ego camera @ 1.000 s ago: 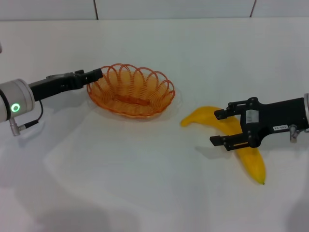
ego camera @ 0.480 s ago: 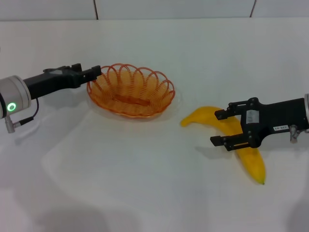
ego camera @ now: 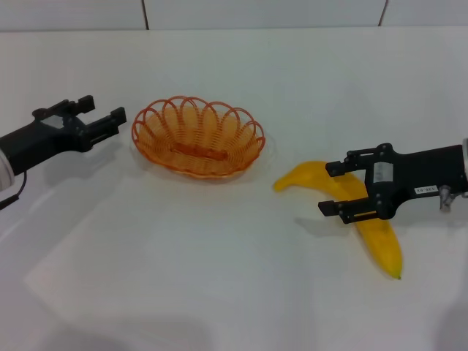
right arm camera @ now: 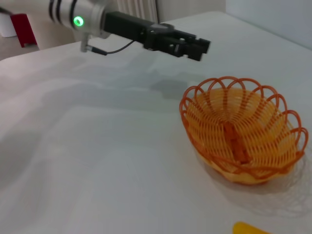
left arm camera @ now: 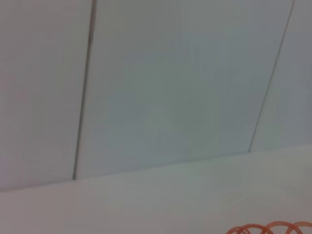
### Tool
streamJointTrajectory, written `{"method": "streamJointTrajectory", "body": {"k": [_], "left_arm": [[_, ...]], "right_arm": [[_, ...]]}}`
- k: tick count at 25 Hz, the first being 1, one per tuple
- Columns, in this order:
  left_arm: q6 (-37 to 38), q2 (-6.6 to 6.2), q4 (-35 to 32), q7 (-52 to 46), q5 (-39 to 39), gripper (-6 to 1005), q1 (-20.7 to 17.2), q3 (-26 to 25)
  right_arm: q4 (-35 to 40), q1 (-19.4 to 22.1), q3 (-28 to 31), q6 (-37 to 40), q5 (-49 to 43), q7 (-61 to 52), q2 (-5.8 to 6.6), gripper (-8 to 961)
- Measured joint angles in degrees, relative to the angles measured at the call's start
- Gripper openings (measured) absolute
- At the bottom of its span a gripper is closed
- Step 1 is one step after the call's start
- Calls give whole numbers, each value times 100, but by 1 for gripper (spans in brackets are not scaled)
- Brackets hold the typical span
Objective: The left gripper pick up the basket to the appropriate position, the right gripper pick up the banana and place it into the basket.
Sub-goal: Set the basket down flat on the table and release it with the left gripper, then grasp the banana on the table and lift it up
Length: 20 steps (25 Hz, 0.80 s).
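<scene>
The banana (ego camera: 362, 212) lies flat on the white table (ego camera: 219, 278), toward the right edge and nearest the front, its dark tip pointing at the front edge and its other end curving away toward the middle. The right gripper (ego camera: 335, 189) sits low over the banana's middle, reaching in from the right edge; its fingers (ego camera: 338, 209) are apart, one on each side of the fruit, and whether they touch the peel cannot be told.

Farther back and left of centre stands the basket (ego camera: 198, 136), upright on the table, with nothing in it. It is only a little apart from the banana.

The left gripper (ego camera: 102, 117) hangs just beside the basket's left rim, clear of the wire, its two fingers (right arm camera: 195, 46) spread and pointing at the basket. Its arm runs off the left edge. Behind the table rises a pale panelled wall (left arm camera: 170, 83).
</scene>
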State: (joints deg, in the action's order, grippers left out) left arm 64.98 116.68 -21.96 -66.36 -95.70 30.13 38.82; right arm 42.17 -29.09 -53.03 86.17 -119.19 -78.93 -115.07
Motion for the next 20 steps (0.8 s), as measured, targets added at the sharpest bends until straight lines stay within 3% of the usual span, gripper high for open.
{"method": "streamJointTrajectory", "body": {"k": [14,20], "left_arm": [[898,-24,-13,1254,-31,740,-503,64],[1035,-15,26,1560,-13,740,-675,24]], "right_arm": [[656,39,-36,-27,19,-276,-172,754],[1222,228,-603,-317,23,-720,-222,754]]}}
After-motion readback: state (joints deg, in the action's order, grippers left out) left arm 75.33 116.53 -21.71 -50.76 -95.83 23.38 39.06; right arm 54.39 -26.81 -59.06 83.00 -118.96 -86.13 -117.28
